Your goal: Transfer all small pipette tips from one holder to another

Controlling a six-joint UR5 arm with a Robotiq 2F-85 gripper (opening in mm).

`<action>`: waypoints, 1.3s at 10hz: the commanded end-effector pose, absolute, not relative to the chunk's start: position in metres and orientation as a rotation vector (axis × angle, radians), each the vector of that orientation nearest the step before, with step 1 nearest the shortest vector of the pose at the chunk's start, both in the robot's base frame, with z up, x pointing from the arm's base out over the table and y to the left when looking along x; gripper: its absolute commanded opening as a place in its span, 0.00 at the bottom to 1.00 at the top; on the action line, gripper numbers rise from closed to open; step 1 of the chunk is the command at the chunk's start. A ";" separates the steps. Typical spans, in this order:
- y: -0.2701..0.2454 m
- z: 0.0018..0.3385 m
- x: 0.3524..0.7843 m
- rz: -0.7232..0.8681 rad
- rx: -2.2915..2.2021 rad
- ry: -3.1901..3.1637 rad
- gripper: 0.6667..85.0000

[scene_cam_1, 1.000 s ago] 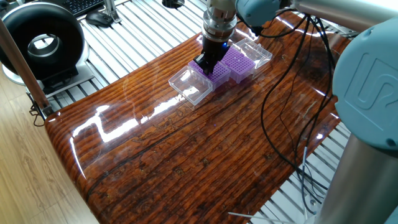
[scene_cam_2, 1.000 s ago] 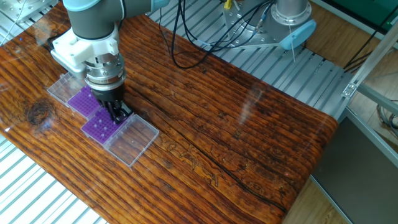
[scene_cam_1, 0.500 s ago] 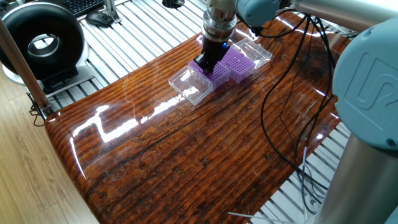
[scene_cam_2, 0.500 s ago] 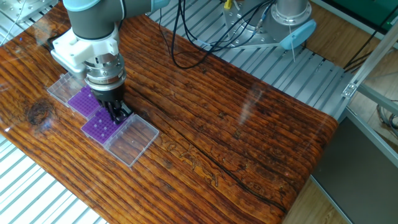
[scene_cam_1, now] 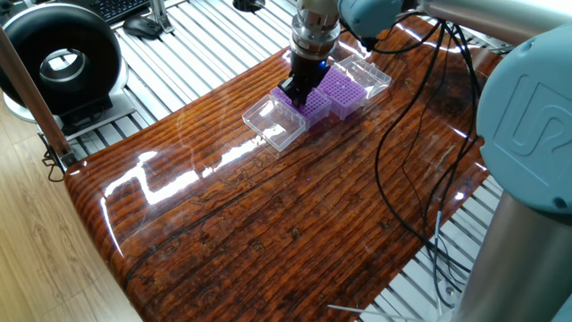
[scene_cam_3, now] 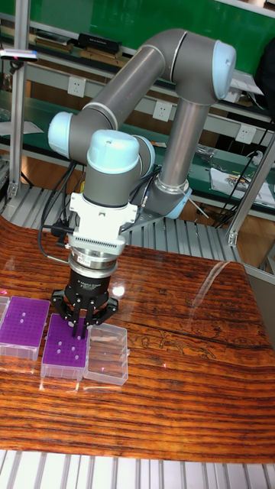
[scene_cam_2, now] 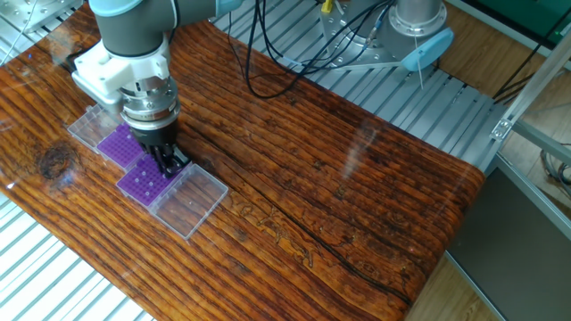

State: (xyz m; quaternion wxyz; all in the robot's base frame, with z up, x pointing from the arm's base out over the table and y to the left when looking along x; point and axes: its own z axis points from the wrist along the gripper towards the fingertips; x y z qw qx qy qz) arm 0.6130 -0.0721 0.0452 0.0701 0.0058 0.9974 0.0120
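Pincer hovers low over purple rack, fingers nearly together; whether a tip is gripped, I cannot tell. Descend straight, aligned with 1 hole.

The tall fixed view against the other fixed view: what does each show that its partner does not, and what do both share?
Only the tall fixed view shows the arm's whole elbow, wall sockets and green backdrop. Only the other fixed view shows a second metal post with a blue part beyond the table and loose black cables. Both show the claw low over a purple rack beside a clear lid; its fingers seem close together.
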 end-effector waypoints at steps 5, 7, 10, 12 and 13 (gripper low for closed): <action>-0.069 0.046 0.618 0.043 0.037 2.993 0.23; -0.069 0.046 0.619 0.046 0.041 2.991 0.19; -0.067 0.045 0.619 0.062 0.020 2.991 0.20; -0.067 0.045 0.619 0.066 0.006 2.991 0.22; -0.067 0.045 0.619 0.070 0.002 2.988 0.23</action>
